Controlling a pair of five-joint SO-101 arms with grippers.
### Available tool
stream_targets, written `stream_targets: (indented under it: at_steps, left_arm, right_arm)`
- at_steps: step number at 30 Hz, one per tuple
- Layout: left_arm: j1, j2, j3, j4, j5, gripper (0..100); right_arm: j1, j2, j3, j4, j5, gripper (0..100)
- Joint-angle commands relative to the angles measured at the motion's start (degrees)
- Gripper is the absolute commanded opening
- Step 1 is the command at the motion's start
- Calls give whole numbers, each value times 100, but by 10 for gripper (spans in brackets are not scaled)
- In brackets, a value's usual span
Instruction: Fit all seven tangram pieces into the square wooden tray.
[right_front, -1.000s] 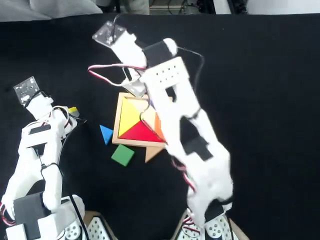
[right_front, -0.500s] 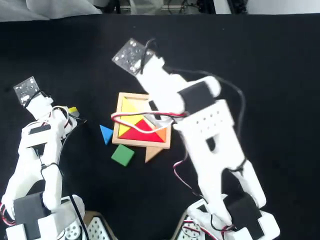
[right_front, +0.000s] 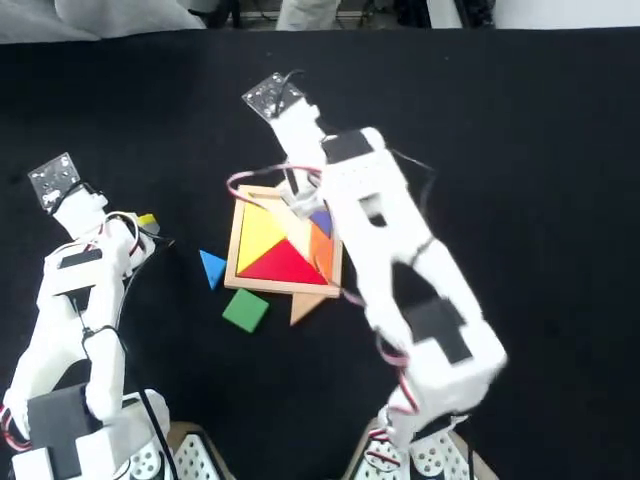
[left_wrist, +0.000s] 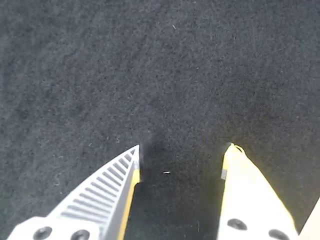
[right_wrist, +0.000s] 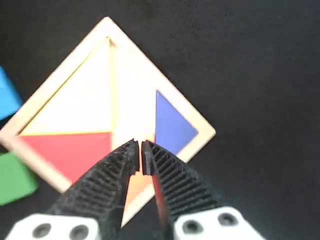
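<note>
Your right arm has swung back in over the tray (right_front: 280, 289). Its gripper (right_wrist: 139, 145) hangs pinched closed and empty above the middle of the set pieces. Your left gripper (left_wrist: 182, 155) sits spread over bare cloth. The blue triangle (right_front: 211, 268), green square (right_front: 245, 310) and tan triangle (right_front: 305, 306) lie just beside the tray, so three remain.

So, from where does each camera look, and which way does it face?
High view: fixed overhead, looks down on left arm, right arm, wooden tray.
Left wrist view: faces the black table; left gripper open.
Right wrist view: looks down on tray; right gripper shut.
Shared by high and right wrist views: tray, green piece.
</note>
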Motion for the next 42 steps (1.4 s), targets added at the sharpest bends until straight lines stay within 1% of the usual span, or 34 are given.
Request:
stream_targets:
  at_steps: [1,8,17,25,31,36,42]
  left_arm:
    - [75,-35,-321,-132,-62,262]
    - [75,-35,-338,-132,-62,262]
    - [75,-35,-312,-132,-62,262]
    - [75,-35,-321,-132,-62,262]
    - [75,-35,-321,-132,-62,262]
    - [75,-35,-321,-132,-62,262]
    - [75,-35,-321,-132,-62,262]
  right_arm:
    - [149,875,-998,-70,-35,11]
    - [176,1956,-1903,-53,-35,11]
    - [246,2642,-2774,747,9,11]
    - [237,2730,-3266,1301,-9,11]
    - [325,2730,-3934,2163,-18,11]
    - [413,2730,-3793,2242,-114,11]
    - [-246,2492,-3178,2171,-132,11]
